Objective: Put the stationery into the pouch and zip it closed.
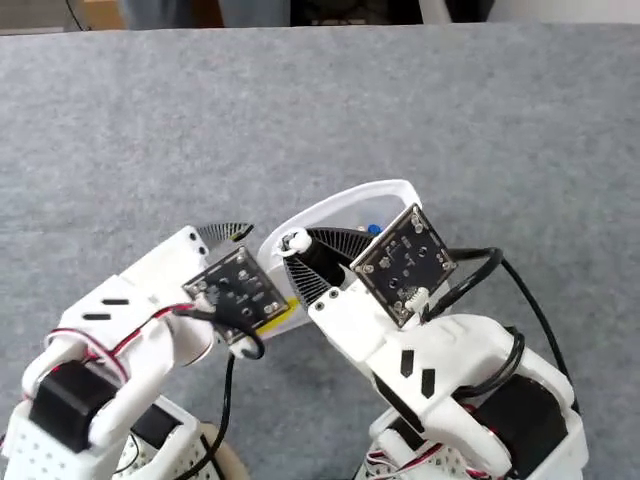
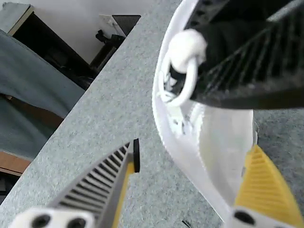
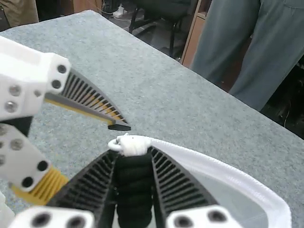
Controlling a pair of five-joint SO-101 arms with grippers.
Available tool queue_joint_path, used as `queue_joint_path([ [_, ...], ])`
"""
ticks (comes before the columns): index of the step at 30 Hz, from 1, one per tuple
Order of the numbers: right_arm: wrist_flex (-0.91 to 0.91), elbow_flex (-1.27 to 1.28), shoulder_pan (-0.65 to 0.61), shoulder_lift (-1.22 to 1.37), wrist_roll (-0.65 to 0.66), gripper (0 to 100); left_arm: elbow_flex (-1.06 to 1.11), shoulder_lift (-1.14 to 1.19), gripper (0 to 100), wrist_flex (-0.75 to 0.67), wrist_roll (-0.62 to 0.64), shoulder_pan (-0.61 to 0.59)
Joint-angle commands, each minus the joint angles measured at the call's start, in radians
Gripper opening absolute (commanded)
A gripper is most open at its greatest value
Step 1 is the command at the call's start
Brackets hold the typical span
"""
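My right gripper (image 3: 127, 145) clenches the zip pull (image 2: 186, 45) at one end of the white pouch (image 1: 370, 205), whose long axis runs rightward from there, while my left gripper (image 2: 195, 154) stands released astride the pouch's rim, on the grey table (image 1: 150, 120), a dark chair (image 3: 156, 12) beyond the pouch.

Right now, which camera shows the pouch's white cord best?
The left wrist view: the cord's knot and loop show large and clear. The right wrist view shows the knot at the black tool's tips; the high view, a small white spot.
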Motion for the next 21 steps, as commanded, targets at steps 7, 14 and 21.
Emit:
queue_joint_path([
  [7,0.037,-0.050,-0.014,-0.002,0.000,1.2,0.025,0.008,35,-0.117,-0.014,0.013],
  [14,0.032,-0.044,-0.014,-0.002,0.000,1.2,0.022,0.006,35,-0.109,-0.009,0.013],
  [21,0.032,-0.042,-0.014,-0.002,0.000,1.2,0.004,0.006,24,-0.069,-0.011,0.015],
])
